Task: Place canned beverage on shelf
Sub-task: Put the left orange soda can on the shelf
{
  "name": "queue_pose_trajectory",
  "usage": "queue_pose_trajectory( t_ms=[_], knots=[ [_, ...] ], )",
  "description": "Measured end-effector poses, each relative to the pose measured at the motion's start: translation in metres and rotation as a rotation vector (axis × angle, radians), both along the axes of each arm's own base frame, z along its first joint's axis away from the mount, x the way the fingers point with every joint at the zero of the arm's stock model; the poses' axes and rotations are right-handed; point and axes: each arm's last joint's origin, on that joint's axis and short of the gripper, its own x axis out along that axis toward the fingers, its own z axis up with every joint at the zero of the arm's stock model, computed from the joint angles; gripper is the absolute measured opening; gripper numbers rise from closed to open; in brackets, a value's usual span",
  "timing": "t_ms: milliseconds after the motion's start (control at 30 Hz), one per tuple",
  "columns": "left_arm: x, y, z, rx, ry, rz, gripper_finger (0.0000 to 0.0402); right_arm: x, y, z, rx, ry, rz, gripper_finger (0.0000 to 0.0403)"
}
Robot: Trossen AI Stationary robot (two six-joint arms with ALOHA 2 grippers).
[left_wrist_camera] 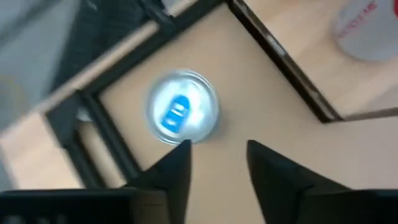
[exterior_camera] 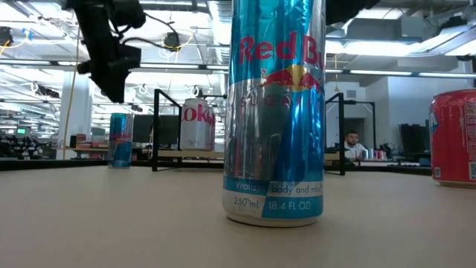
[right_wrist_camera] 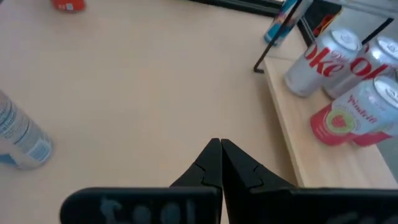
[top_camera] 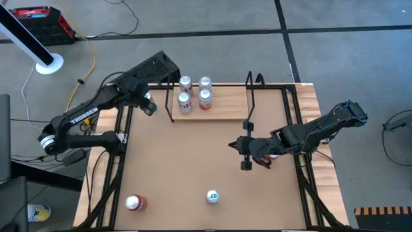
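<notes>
A slim blue can stands upright on the brown tabletop just left of the shelf, shown in the left wrist view (left_wrist_camera: pixel 183 115) and the low view (exterior_camera: pixel 120 140). My left gripper (left_wrist_camera: pixel 217 155) hangs open above it, fingers pointing down and clear of its top; it also shows in the high view (top_camera: pixel 149 104). The shelf (top_camera: pixel 225 108), a pale plank in a black rod frame, bears several cans (top_camera: pixel 194 92) at its left end. My right gripper (top_camera: pixel 246 156) is shut and empty over the table, right of centre, near the shelf's right end.
A blue Red Bull can (top_camera: pixel 213 196) stands near the table's front edge, with a red can (top_camera: pixel 135 203) to its left. The shelf's right half is bare plank. Black frame rails (top_camera: pixel 122 148) run along both table sides.
</notes>
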Motion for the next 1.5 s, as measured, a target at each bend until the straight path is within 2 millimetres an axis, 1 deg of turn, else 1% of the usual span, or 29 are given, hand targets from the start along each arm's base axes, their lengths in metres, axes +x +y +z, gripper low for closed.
queue_pose_trajectory(
  t_ms=[100, 200, 333, 433, 500, 600, 767, 933, 1067, 1167, 1267, 1367, 1500],
  knots=[
    [0.002, -0.003, -0.002, -0.124, -0.078, -0.091, 0.0181, -0.003, 0.002, -0.003, 0.025, 0.035, 0.002, 0.0022],
    [0.002, -0.012, -0.002, -0.275, -0.191, -0.215, 0.0204, -0.005, 0.002, -0.005, 0.052, 0.050, -0.012, 0.0022],
    [0.006, -0.033, 0.006, -0.458, -0.367, -0.406, 0.0209, -0.004, 0.001, -0.004, 0.084, 0.034, -0.039, 0.0023],
    [0.012, -0.057, 0.014, -0.518, -0.428, -0.564, 0.0205, 0.001, -0.001, -0.004, 0.102, 0.005, -0.058, 0.0025],
    [0.016, -0.077, 0.019, -0.540, -0.450, -0.678, 0.0202, 0.006, -0.001, -0.005, 0.120, -0.016, -0.072, 0.0026],
    [0.019, -0.112, 0.030, -0.566, -0.489, -0.875, 0.0199, 0.014, -0.004, -0.006, 0.143, -0.057, -0.094, 0.0027],
    [0.012, -0.175, 0.042, -0.563, -0.507, -1.105, 0.0198, 0.033, -0.006, -0.014, 0.159, -0.104, -0.119, 0.0027],
    [0.000, -0.234, 0.041, -0.574, -0.475, -1.285, 0.0198, 0.050, -0.010, -0.025, 0.169, -0.136, -0.142, 0.0028],
    [-0.008, -0.277, 0.036, -0.593, -0.461, -1.437, 0.0198, 0.058, -0.013, -0.032, 0.168, -0.133, -0.157, 0.0028],
    [-0.013, -0.298, 0.028, -0.585, -0.407, -1.476, 0.0198, 0.060, -0.016, -0.033, 0.176, -0.142, -0.170, 0.0028],
    [-0.016, -0.311, 0.016, -0.576, -0.319, -1.449, 0.0198, 0.060, -0.018, -0.031, 0.193, -0.158, -0.182, 0.0028],
    [-0.015, -0.318, 0.005, -0.573, -0.232, -1.415, 0.0198, 0.059, -0.018, -0.028, 0.200, -0.177, -0.179, 0.0028],
    [-0.009, -0.323, -0.004, -0.568, -0.189, -1.394, 0.0198, 0.059, -0.018, -0.028, 0.201, -0.174, -0.176, 0.0028]
  ],
)
